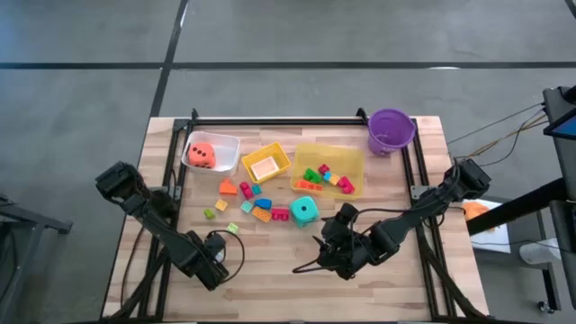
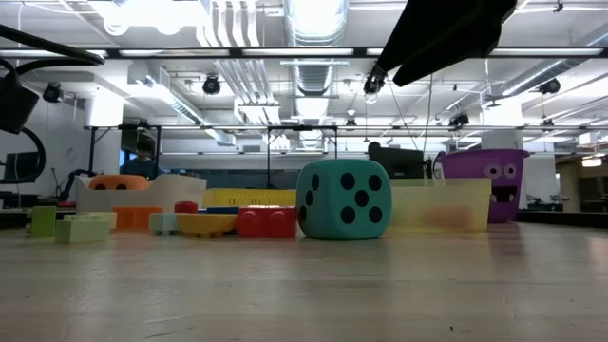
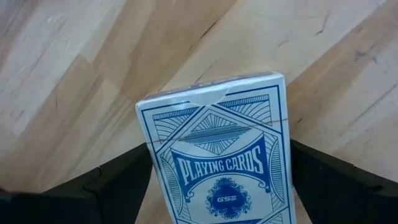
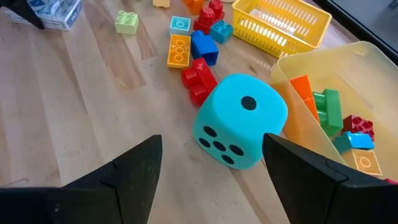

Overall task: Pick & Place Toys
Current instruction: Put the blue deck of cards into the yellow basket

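1. Two arms reach in over your wooden table (image 1: 270,270), the largest thing in view; the left arm comes from the left edge, the right arm from the right.
2. Your yellow translucent bin (image 1: 351,162) sits toward the far right and holds green, red, orange and blue bricks (image 4: 329,109); the purple bucket (image 1: 391,130) stands just beyond it at the far corner.
3. The clear bin (image 1: 223,144) at the far left holds the orange die (image 1: 202,154). Between the two bins lies the yellow basket (image 1: 266,163).
4. The teal die (image 4: 239,121) stands on the table just in front of the yellow translucent bin; your right gripper (image 4: 211,168) hovers close in front of it, fingers spread wide and empty.
5. Your left gripper (image 3: 217,180) is near the front left of the table, clamped on the card box (image 3: 217,155) at both sides. The box reads "PLAYING CARDS" in white on blue; a smaller mark beneath is too small to read surely.
6. Loose bricks (image 1: 256,205) lie scattered on the table between the bins and the teal die.
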